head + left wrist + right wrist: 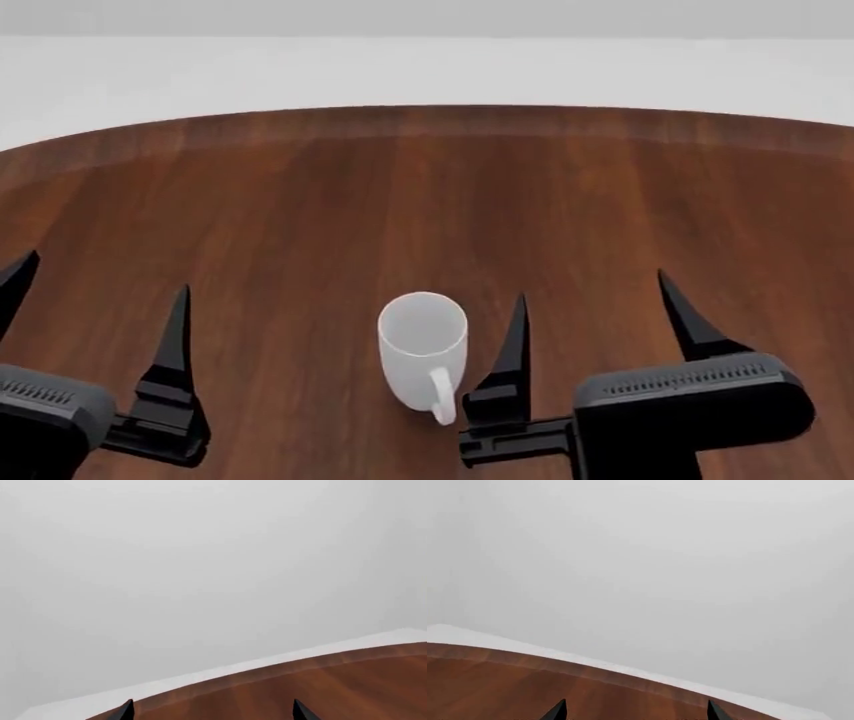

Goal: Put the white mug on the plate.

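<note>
Both my arms low at the near edge, jaws spread wide.

My left gripper sits toward the near left corner, black fingers pointing at the far edge, well apart, gripping nothing. My right gripper sits toward the near right, equally spread and empty, its dark wrist housing behind it. Each wrist camera shows only two finger tips, parted.

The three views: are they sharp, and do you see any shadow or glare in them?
Head view: sharp, evenly lit; the mug casts no clear shadow on the table, no glare. Left wrist view and right wrist view: mostly flat grey background, only the table edge and fingertips show, no blur.
</note>
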